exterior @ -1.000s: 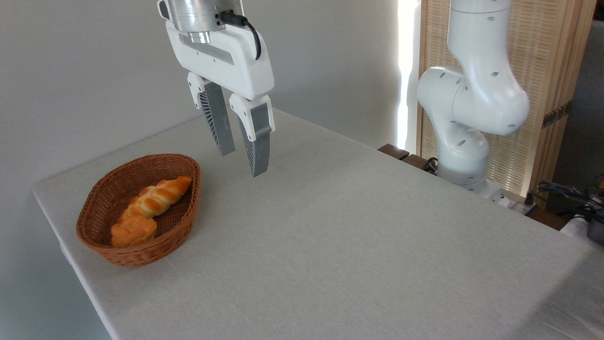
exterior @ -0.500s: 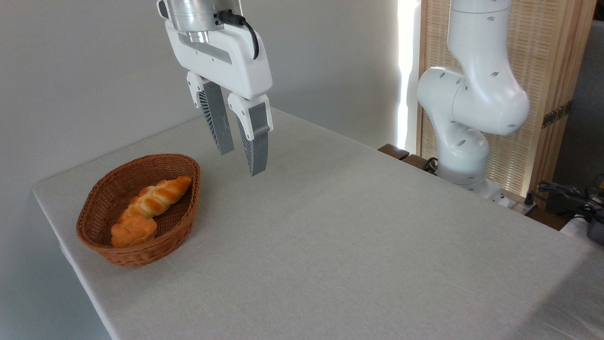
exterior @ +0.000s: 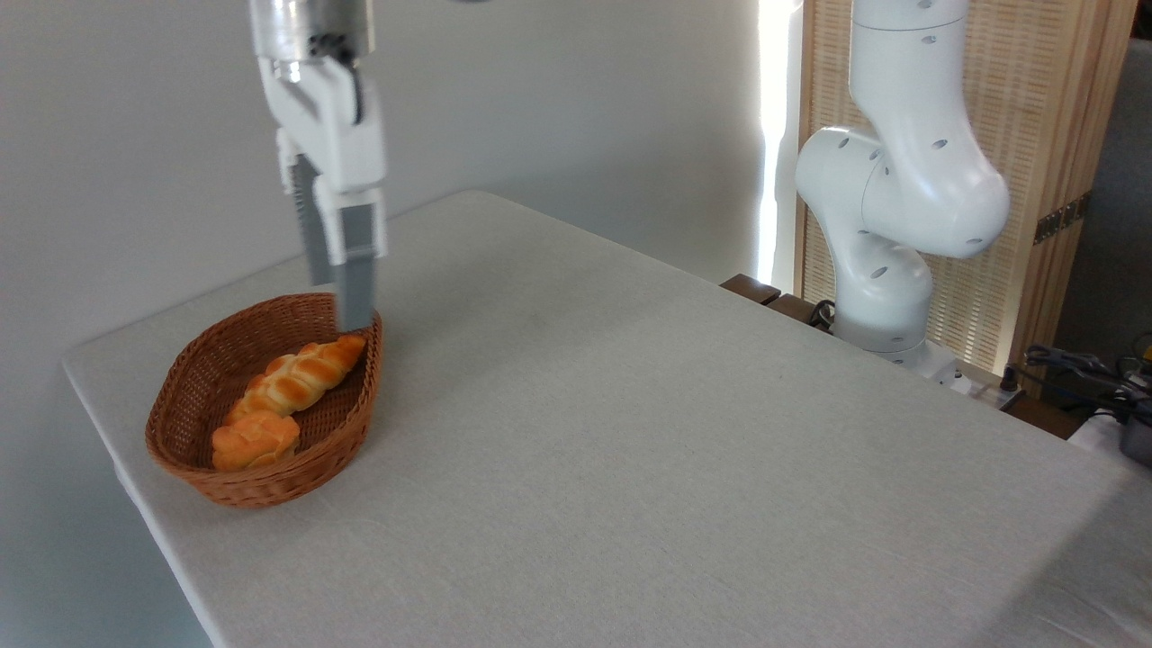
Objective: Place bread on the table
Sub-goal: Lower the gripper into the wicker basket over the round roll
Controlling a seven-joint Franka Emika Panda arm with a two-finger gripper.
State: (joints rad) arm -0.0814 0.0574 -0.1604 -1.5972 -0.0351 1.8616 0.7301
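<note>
Swung leftward and turned edge-on since the earlier frame, the gripper (exterior: pixel 342 301) now hangs in the upper left, over the far rim of the basket. Its fingers overlap from this angle, but they are wide apart. One wicker basket (exterior: pixel 193 382) at the left holds two items: one long braided loaf (exterior: pixel 301 375) and one small bread (exterior: pixel 255 440), touching at its near end. One grey table (exterior: pixel 648 450) bears the basket.

A plain grey wall (exterior: pixel 585 99) stands behind. A light wooden slatted screen (exterior: pixel 1053 135) stands right, bright daylight (exterior: pixel 776 135) beside it.
</note>
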